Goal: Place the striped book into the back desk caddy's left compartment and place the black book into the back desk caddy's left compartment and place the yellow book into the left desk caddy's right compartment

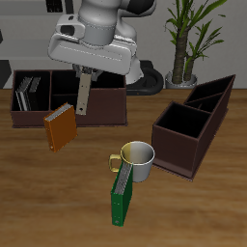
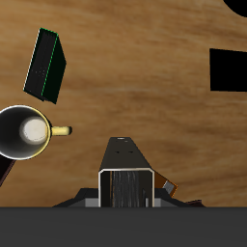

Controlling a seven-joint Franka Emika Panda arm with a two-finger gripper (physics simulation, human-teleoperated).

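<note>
End effector (image 1: 85, 96) empty above surface (image 1: 58, 203), back desk caddy (image 1: 68, 106) at twelve o'clock.

Even, bright, shadowless simulator light; coarse low-resolution renders, soft edges, no glare.

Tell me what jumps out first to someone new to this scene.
The gripper hangs empty above the table, with an orange-yellow book standing in front of the back desk caddy, which already holds books. Nearer the table's front edge, a green book stands upright against a white mug.
</note>
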